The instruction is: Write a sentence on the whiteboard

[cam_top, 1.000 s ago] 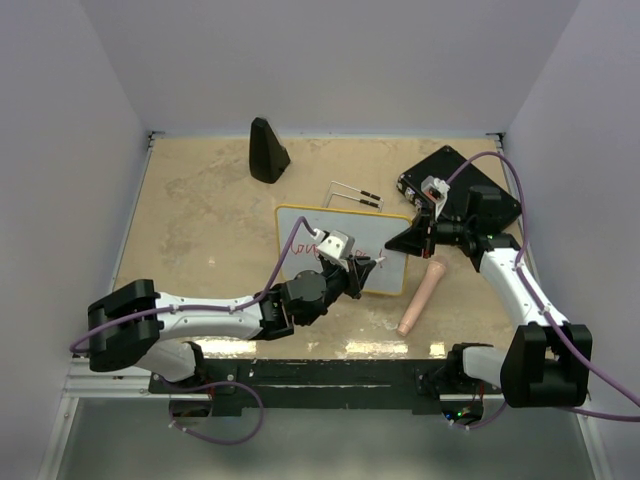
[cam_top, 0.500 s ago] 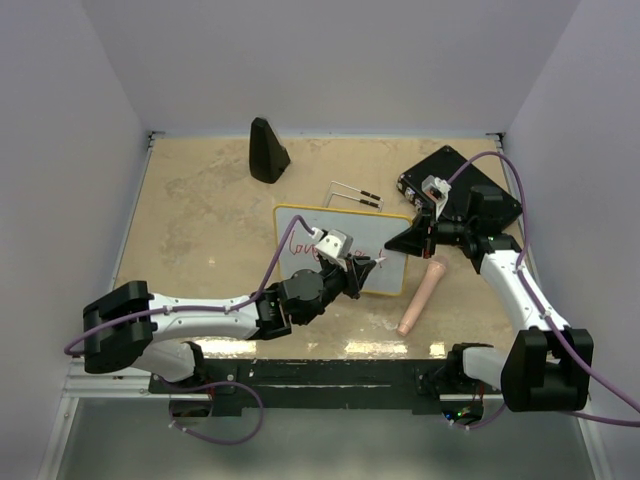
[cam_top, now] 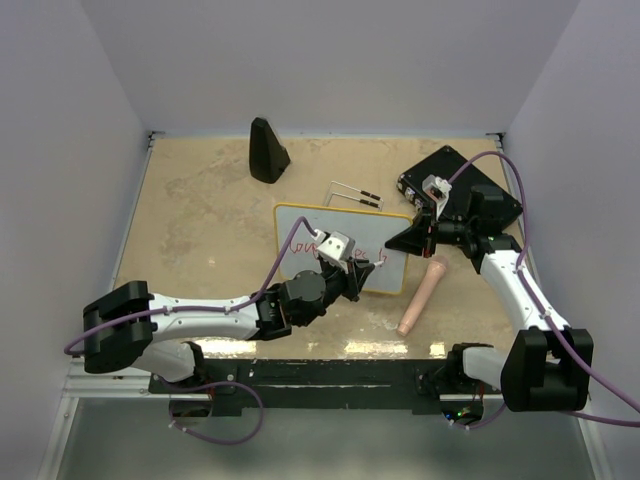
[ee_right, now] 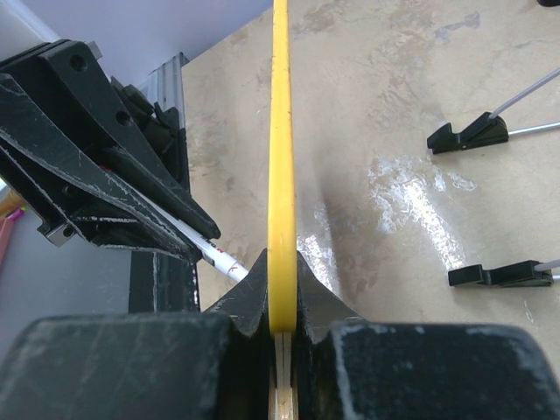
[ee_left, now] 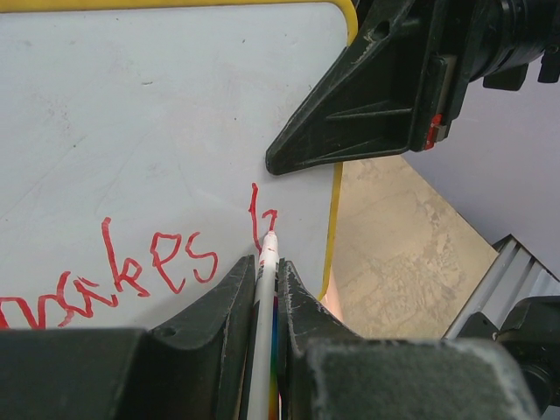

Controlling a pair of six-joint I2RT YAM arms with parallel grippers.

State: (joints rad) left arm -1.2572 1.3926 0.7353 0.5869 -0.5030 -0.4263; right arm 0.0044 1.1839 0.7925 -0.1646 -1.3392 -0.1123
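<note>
The whiteboard stands tilted at mid-table, its yellow rim pinched edge-on in my shut right gripper at the board's right edge. My left gripper is shut on a white marker, and the marker's red tip touches the board near that right edge. The sentence shows as red cursive ending in "akes". A fresh stroke sits just above the tip. From the left wrist, the right gripper looms over the board's upper right corner.
A black cone-shaped block stands at the back left. A black case lies at the back right under the right arm. Two wire stands with black feet lie behind the board. A peach-coloured stick lies to its right.
My left gripper made small shifts with the marker near the board's right edge, and a new red stroke has appeared there. The right arm and the board have stayed still.
</note>
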